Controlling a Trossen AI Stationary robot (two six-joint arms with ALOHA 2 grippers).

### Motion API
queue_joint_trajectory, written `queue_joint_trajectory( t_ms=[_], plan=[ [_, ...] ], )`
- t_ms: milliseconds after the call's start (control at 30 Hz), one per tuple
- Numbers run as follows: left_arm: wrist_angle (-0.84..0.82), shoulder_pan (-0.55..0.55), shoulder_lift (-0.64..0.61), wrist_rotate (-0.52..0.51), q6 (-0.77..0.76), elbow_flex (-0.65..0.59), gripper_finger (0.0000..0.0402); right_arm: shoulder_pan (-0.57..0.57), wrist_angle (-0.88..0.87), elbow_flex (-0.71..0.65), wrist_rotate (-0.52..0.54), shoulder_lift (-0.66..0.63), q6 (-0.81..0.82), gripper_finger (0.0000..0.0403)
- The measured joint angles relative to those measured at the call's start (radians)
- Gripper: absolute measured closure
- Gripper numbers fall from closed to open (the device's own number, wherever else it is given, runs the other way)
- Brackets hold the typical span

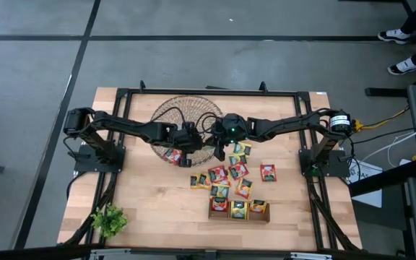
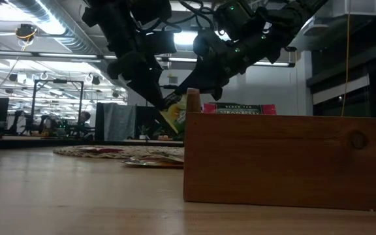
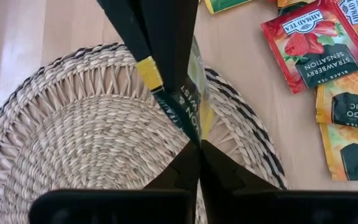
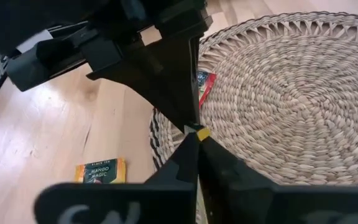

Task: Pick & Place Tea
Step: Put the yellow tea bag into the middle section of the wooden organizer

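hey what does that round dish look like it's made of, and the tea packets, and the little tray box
Round dish: woven wicker or straw, matte, judging by its pale braided strands. Tea sachets: probably foil or coated paper, glossy with printed labels. Tray: wood, smooth brown, with visible grain and a knot.

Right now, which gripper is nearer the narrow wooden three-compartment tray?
Right, barely. Both pinch one yellow tea sachet over the round wicker dish's rim, away from the tray; the right gripper comes from the tray's side, the left gripper from the far side.
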Motion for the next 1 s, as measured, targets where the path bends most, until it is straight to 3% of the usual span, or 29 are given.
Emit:
queue_joint_trajectory(
  t_ms=[333, 633, 800, 1000],
  plan=[
    [-0.04, -0.005, 0.0, 0.001, -0.061, 0.0, 0.0373, 0.023, -0.076, 0.002, 0.002, -0.018, 0.03, 0.0399],
    [-0.094, -0.029, 0.0, -0.009, -0.081, 0.001, 0.0368, 0.121, -0.276, 0.0, 0.009, -0.203, 0.128, 0.04],
    [-0.095, -0.04, 0.0, -0.056, -0.081, 0.0, 0.0369, 0.261, -0.429, 0.001, 0.161, -0.309, 0.294, 0.04],
    [-0.007, -0.06, 0.0, -0.077, -0.063, -0.01, 0.0367, 0.49, -0.45, 0.001, 0.403, -0.346, 0.523, 0.04]
  ],
)
